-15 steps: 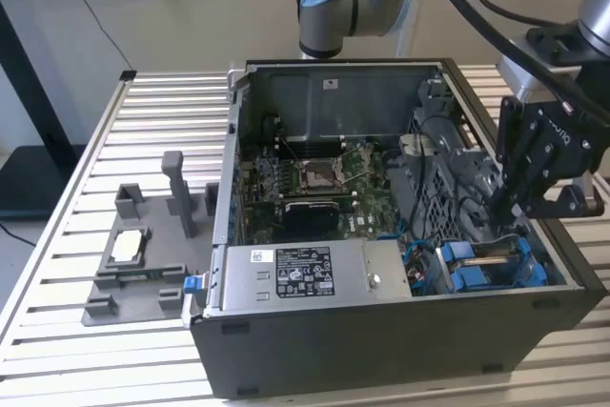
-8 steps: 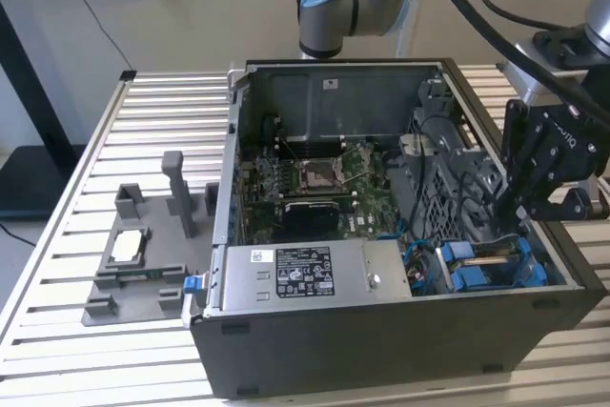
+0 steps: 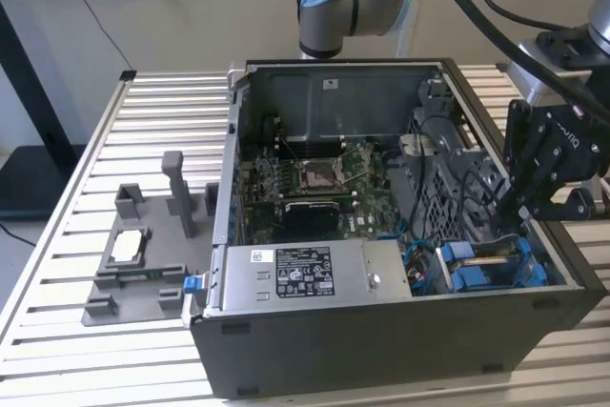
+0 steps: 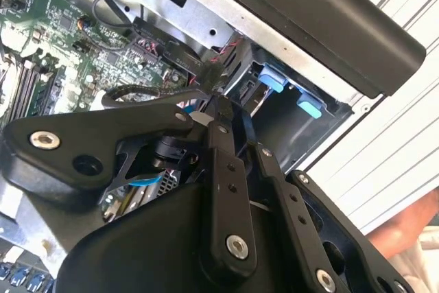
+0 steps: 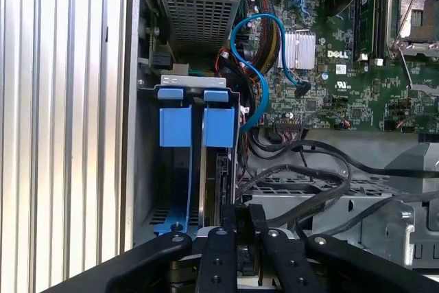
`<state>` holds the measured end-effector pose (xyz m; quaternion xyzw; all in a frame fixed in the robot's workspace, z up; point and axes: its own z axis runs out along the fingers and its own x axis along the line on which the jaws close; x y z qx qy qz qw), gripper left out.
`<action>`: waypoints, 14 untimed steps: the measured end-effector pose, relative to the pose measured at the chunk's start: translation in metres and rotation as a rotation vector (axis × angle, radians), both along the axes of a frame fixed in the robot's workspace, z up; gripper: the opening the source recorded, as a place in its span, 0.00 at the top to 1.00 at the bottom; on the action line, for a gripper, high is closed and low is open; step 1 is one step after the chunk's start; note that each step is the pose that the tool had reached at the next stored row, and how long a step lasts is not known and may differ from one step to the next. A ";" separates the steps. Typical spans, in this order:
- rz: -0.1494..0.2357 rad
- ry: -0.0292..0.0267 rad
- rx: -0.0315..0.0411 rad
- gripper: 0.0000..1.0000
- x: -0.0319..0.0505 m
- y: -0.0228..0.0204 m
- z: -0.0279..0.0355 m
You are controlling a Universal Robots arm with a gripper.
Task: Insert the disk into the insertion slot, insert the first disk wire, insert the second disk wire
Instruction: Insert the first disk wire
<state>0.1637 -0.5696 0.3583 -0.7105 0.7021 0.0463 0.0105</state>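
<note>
One slatted tabletop (image 3: 43,331) carries an open computer case (image 3: 381,350). At the case's corner on the exterior view's right lies the insertion slot (image 3: 496,272), and the disk (image 5: 206,162) already stands on edge inside it, blue frame showing. Hanging just beside the disk, inside the case, the tool (image 3: 510,226) appears clenched on a black wire (image 4: 151,91).

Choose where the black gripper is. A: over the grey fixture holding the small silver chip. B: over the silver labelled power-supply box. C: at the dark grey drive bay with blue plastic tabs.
C: in the exterior view the black gripper hangs at the dark grey drive bay with blue plastic tabs.
</note>
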 end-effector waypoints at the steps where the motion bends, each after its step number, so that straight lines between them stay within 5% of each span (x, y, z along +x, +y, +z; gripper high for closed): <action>1: 0.000 0.0000 0.0001 0.81 0.0000 0.0000 0.0000; 9: -0.001 0.0012 0.0002 0.81 0.0000 0.0000 -0.0011; 10: -0.002 0.0042 0.0001 0.81 0.0001 0.0000 -0.0015; 13: -0.002 0.0269 0.0001 0.81 0.0008 -0.0003 -0.0026; 14: -0.002 0.0307 0.0002 0.81 0.0012 -0.0004 -0.0030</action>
